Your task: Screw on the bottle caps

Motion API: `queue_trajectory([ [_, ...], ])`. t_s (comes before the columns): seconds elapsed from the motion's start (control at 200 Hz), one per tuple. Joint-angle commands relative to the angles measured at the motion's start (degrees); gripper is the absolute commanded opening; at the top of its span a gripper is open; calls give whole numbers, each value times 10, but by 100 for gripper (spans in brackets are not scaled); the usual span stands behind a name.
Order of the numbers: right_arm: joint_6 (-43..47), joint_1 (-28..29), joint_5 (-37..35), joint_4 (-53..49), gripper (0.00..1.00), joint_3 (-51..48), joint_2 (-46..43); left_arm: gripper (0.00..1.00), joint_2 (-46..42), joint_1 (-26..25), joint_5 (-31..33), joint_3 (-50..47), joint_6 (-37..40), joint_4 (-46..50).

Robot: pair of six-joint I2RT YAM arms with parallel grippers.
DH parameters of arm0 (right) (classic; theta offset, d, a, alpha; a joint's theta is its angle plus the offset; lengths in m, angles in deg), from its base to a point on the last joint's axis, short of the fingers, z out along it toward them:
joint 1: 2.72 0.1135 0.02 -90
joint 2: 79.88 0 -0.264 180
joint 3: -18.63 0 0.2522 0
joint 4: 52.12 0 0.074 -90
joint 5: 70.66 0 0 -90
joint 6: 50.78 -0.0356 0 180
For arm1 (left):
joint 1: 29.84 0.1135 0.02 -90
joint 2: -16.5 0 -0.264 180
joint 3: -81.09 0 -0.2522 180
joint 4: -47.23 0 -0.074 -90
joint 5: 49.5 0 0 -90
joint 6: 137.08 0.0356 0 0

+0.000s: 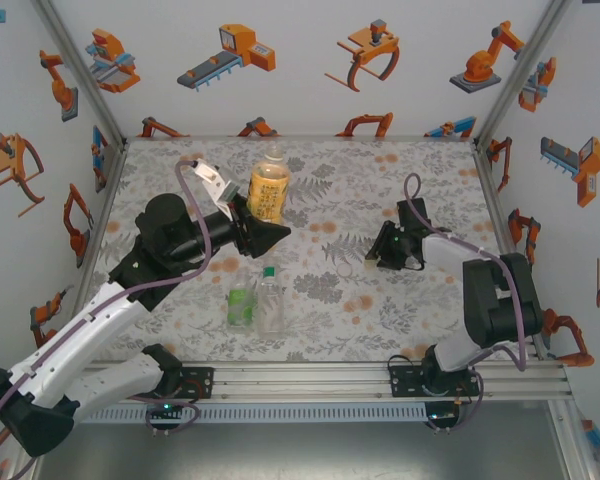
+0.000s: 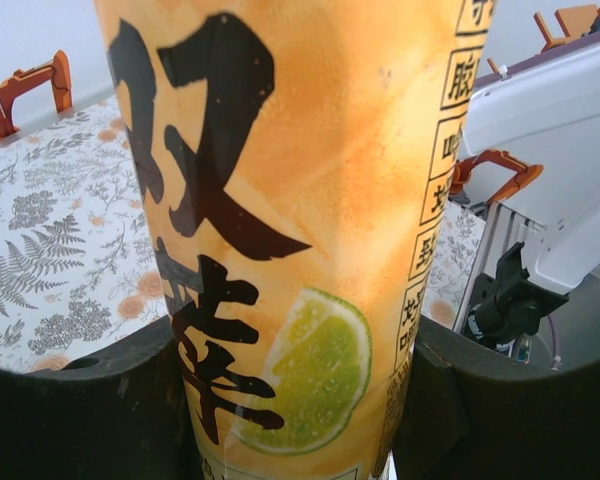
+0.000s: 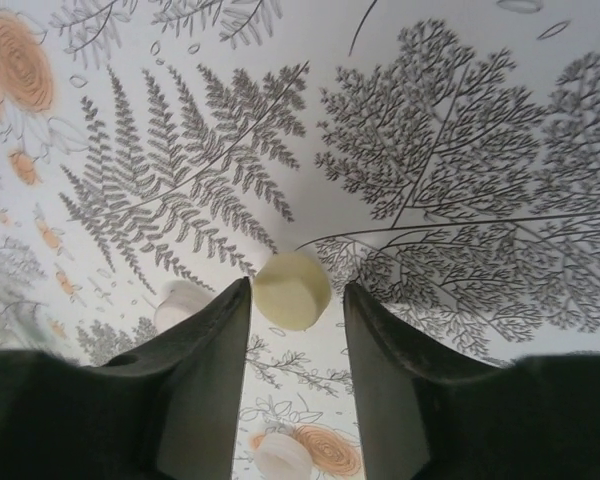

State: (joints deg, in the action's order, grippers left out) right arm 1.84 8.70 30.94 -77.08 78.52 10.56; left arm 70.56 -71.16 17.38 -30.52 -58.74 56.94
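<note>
- The yellowish cap [image 3: 292,290] lies on the table [image 1: 380,180], on the right side, well apart from the bottle that, as I judge, it belongs to.
- My right gripper [image 3: 298,300] is low over it. The jaws stand a little apart with the cap between the tips, and on one side I see a gap, so I read it as not clamped.
- If I close off-centre, the cap can be pushed away or tip onto its edge. A tilted cap will not start on a thread.
- The amber bottle [image 1: 268,192] is held upright in the air, well above the table, and its neck looks bare. The carry to it is long, so a weak pinch on so small a round thing may drop it on the way.
- The left gripper [image 2: 295,390] is closed on the bottle's body, one finger on each side of the label. The plastic is probably thin. Too hard a squeeze could bend the neck out of line, and too soft a one lets the bottle turn together with the cap.
- The clear bottle [image 1: 270,305] and the green bottle [image 1: 241,308] stand just beside each other near the front, between the arms — the right arm could knock them if it crosses low.
- Both arms will have to work at one neck, and there the wrists may collide.
</note>
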Motion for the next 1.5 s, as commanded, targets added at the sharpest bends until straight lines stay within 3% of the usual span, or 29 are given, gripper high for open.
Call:
queue_trajectory([
  [0.0,47,0,-64,-91,48,38,31,0,-7,-1,-1,8,-13,-32],
  [0.366,96,57,-113,-166,48,133,82,0,-13,-1,2,-4,-14,-40],
  [0.801,113,116,-164,-207,45,174,107,0,-20,-1,-5,-13,-17,-35],
  [1.497,116,127,-174,-174,41,168,116,0,-32,-1,7,-17,-16,-19],
])
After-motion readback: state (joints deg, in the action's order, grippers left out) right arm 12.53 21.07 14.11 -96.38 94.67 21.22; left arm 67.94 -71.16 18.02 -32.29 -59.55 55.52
